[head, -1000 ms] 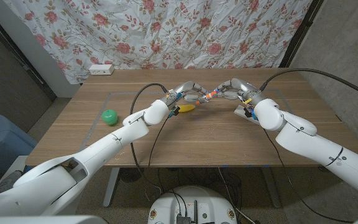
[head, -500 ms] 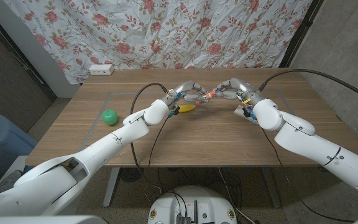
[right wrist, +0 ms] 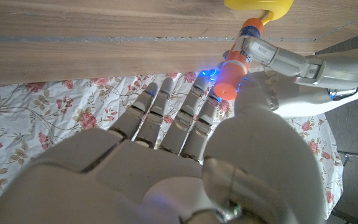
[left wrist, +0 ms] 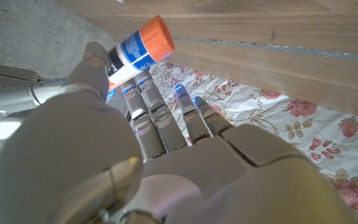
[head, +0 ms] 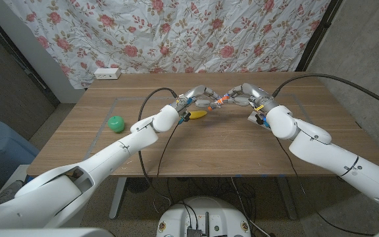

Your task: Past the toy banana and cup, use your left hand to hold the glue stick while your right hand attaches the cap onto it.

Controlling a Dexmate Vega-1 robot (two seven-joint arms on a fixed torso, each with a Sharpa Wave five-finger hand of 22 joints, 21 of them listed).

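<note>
Past the yellow toy banana (head: 196, 114) and well right of the green cup (head: 115, 123), my two hands meet above the table's far middle. My left hand (head: 199, 98) pinches the glue stick (head: 220, 101) by its white and blue body (left wrist: 129, 55), with one orange end (left wrist: 160, 36) sticking out free. My right hand (head: 247, 94) holds the orange cap (right wrist: 227, 79) between thumb and fingers, set against the stick's other end (right wrist: 248, 38). I cannot tell whether the cap is fully seated. The banana (right wrist: 260, 5) lies just left of the stick, on the near side.
A white power strip (head: 107, 73) lies at the table's back left corner. A small white flat thing (head: 256, 119) sits on the table under my right wrist. Black cables run along both arms. A flowered curtain hangs behind the table.
My right hand has edged a little to the left, closing in on the left hand with the cap. The left hand, banana and cup have stayed put.
</note>
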